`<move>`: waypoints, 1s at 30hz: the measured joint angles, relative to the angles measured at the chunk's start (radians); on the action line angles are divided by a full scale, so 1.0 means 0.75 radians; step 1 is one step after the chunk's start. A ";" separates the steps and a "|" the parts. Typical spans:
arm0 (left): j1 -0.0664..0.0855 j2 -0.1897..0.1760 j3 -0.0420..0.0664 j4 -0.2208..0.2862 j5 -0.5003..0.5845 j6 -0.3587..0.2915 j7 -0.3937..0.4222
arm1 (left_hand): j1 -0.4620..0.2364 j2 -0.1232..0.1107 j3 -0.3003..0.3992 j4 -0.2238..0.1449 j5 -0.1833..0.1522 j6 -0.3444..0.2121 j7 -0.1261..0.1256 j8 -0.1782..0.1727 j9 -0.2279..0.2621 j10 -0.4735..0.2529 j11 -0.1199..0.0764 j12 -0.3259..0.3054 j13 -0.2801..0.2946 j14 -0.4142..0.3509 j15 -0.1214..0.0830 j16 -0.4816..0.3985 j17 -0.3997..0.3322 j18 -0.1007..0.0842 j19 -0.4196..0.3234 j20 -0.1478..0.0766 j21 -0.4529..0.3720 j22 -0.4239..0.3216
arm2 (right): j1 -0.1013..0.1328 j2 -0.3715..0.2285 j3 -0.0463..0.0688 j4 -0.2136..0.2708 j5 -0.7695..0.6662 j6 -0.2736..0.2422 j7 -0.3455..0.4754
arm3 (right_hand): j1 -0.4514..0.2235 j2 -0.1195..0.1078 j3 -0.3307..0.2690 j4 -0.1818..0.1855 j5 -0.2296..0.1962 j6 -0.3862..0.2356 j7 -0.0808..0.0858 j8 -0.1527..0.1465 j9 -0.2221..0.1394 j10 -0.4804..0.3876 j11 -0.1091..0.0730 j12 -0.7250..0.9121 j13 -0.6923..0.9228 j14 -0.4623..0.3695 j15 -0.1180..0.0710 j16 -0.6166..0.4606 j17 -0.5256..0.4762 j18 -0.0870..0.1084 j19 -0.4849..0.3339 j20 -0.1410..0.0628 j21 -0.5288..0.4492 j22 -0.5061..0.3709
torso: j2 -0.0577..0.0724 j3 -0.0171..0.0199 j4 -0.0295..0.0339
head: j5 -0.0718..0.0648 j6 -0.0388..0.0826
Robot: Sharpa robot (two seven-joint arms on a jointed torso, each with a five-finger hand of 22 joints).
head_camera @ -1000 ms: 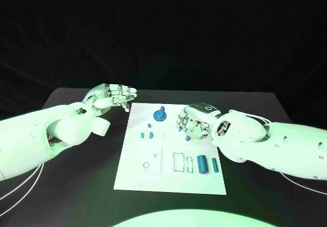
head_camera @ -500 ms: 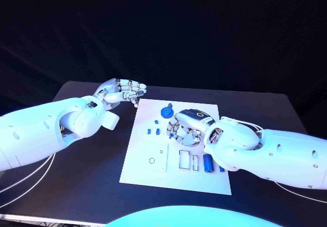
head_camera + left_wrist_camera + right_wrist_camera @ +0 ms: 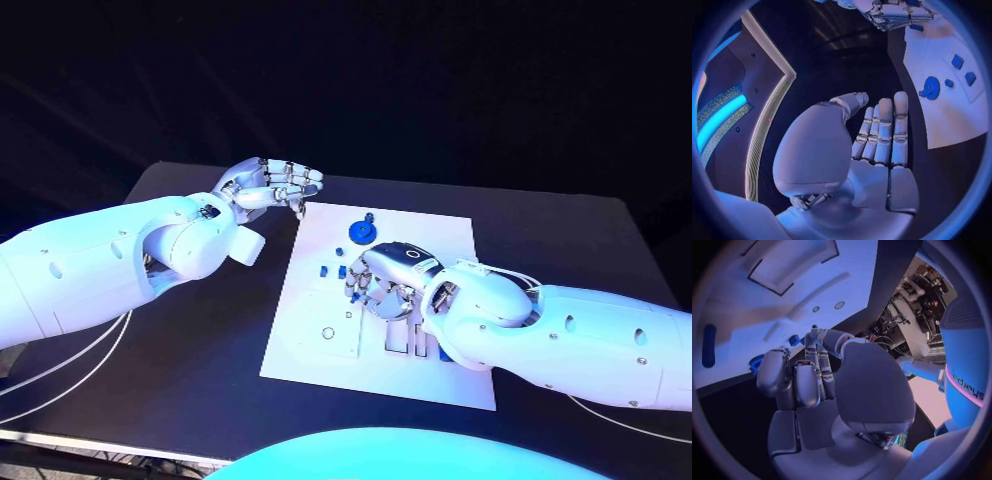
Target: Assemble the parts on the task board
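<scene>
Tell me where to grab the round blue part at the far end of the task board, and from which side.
Probably from above: the round blue part lies flat on the task board, so pinch across its rim. The left robot hand is nearer.

The task board (image 3: 433, 235) looks like smooth matt white plastic; the table (image 3: 173, 350) is matt black; both arms' shells (image 3: 101, 260) gleam as glossy white plastic.

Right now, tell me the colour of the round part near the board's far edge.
Blue; the round part shows best in the head view.
</scene>
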 measured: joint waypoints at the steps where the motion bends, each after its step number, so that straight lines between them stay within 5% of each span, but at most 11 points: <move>1: 0.000 0.001 0.000 0.000 0.000 -0.001 0.000 | 0.000 0.000 0.000 0.000 0.000 0.000 0.000 0.000 0.000 0.000 0.000 0.006 0.000 0.000 0.000 0.000 0.000 0.000 0.000 0.000 0.000 0.000 | -0.002 0.004 0.000 -0.003 0.000 0.000 0.001 | 0.000 0.000 0.000 0.000 0.000 0.000 0.000 0.000 0.000 0.000 0.000 0.000 0.000 0.000 0.000 0.000 0.000 0.000 0.000 0.000 0.000 0.000 | 0.000 0.0000 0.0000 | 0.001 -0.001; 16: 0.000 0.013 0.000 -0.003 -0.004 -0.002 0.001 | 0.000 0.000 0.000 0.000 0.000 0.000 0.000 0.007 0.000 0.000 0.000 0.007 0.000 0.000 0.000 0.000 0.000 0.000 0.000 0.000 0.000 0.000 | -0.047 0.050 -0.005 -0.051 -0.004 0.003 0.006 | -0.004 -0.004 0.004 -0.004 0.000 0.003 0.003 -0.001 0.001 0.004 -0.004 -0.004 -0.001 0.002 0.002 0.000 -0.004 0.000 0.000 0.000 -0.008 0.000 | -0.001 -0.0008 -0.0003 | 0.016 -0.014; 30: 0.000 0.014 0.000 -0.007 -0.005 -0.001 -0.001 | 0.000 0.000 0.000 0.000 0.000 0.000 0.000 0.007 0.001 0.000 0.000 0.007 0.001 0.000 0.000 0.000 -0.001 0.000 0.000 0.000 0.000 0.000 | -0.056 0.053 -0.005 -0.057 -0.007 0.012 0.005 | -0.012 0.001 0.004 -0.004 -0.001 0.003 0.003 -0.006 0.002 0.004 -0.004 -0.009 0.000 0.002 0.002 0.000 -0.007 0.000 0.000 0.000 -0.008 -0.001 | -0.001 -0.0015 -0.0004 | 0.018 -0.018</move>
